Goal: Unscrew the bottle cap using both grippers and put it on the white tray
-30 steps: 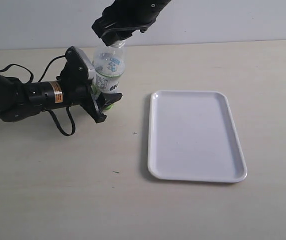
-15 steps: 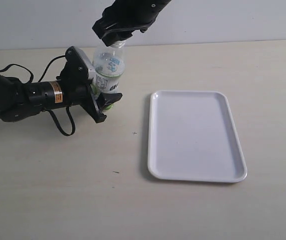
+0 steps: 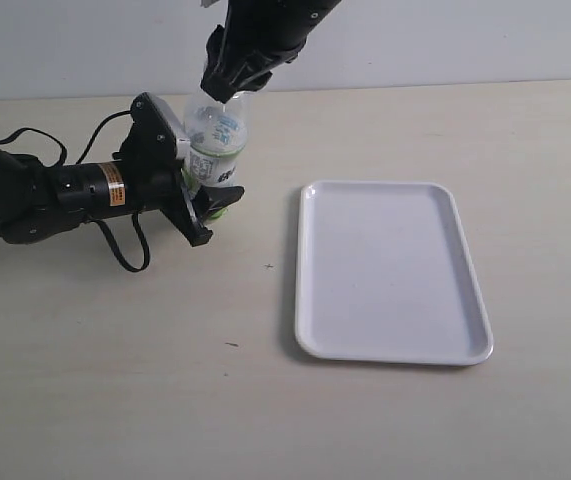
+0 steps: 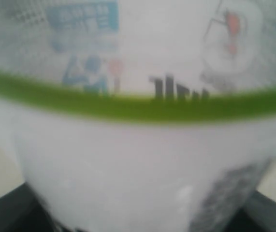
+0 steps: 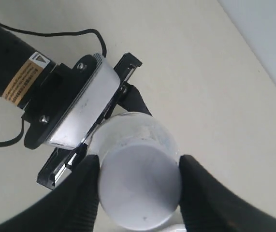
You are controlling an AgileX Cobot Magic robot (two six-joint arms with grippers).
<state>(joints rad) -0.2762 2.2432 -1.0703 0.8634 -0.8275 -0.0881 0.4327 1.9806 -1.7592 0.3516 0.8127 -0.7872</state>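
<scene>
Exterior view, left pincer (image 3: 197, 186) holds bottle (image 3: 219, 134), right pincer (image 3: 227, 88) clamps bottle cap (image 5: 138, 191)

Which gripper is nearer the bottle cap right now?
Right. The right gripper is closed on the bottle cap from both sides; the left gripper clamps the bottle lower down, below the cap.

A warning triangle (image 5: 40, 59) marks the orange label (image 5: 24, 79); print there and on the bottle (image 4: 138, 154) is unreadable.
</scene>
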